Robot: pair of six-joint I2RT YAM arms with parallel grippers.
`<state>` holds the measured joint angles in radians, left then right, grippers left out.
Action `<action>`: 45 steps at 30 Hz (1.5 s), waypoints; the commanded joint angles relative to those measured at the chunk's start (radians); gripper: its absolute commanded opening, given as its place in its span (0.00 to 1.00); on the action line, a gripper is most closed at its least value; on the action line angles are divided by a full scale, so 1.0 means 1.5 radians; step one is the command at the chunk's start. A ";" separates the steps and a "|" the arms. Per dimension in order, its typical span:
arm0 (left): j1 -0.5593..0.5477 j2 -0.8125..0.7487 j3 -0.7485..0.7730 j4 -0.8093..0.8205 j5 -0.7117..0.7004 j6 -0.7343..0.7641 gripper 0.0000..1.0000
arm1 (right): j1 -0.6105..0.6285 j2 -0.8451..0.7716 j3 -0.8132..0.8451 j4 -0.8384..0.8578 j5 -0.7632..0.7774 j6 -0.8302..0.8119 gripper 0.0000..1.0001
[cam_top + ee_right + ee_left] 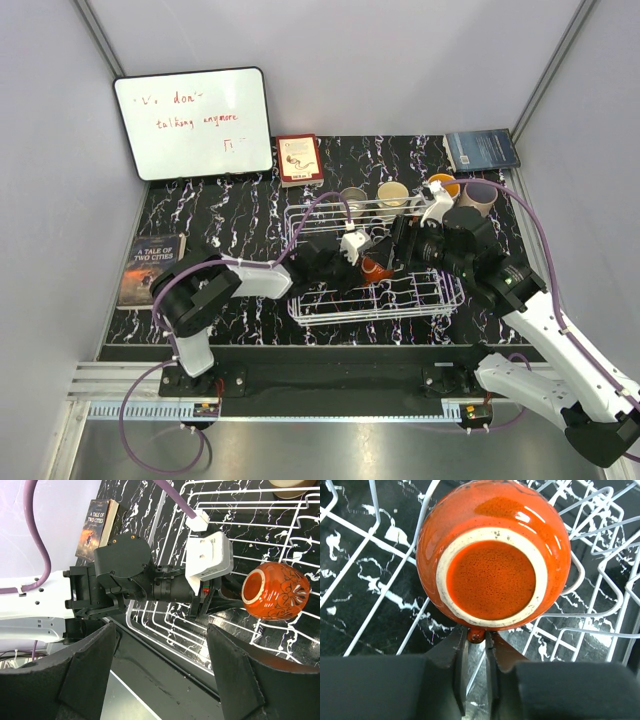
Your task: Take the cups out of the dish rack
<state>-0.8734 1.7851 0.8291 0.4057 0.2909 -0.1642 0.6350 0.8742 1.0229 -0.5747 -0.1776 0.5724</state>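
Note:
The white wire dish rack point(330, 305) lies mid-table. My left gripper point(362, 262) is inside it, shut on the handle of the squat reddish-brown mug point(375, 268). In the left wrist view the mug point(492, 550) is on its side with its base toward the camera, and the gripper point(476, 636) pinches the handle stub. My right gripper point(405, 245) is open and empty just right of the mug; in its own view the gripper point(161, 632) faces the mug point(275, 597). A tan cup point(352, 198) and a cream cup point(392, 193) stand at the rack's back. Two more cups point(443, 184) point(480, 195) stand back right.
A whiteboard point(193, 122) leans at the back left. A red book point(299, 160) lies behind the rack, a blue book point(482, 149) at the back right, and "A Tale of Two Cities" point(152, 268) at the left edge. The two arms are close together over the rack.

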 commanded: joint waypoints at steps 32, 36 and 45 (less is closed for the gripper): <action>0.133 -0.385 0.004 -0.094 0.094 -0.273 0.00 | 0.003 -0.014 0.083 0.075 0.118 -0.001 0.78; 0.215 -0.409 -0.064 0.096 0.237 -0.448 0.00 | 0.002 -0.007 0.110 0.088 0.125 -0.003 0.78; 0.260 -0.294 -0.155 0.724 0.397 -0.911 0.00 | 0.003 0.005 0.085 0.166 0.016 0.026 0.78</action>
<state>-0.4980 1.2629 0.6182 0.7582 0.7300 -1.0817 0.6350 0.8734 1.1519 -0.4168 -0.0788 0.5900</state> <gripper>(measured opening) 0.174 0.788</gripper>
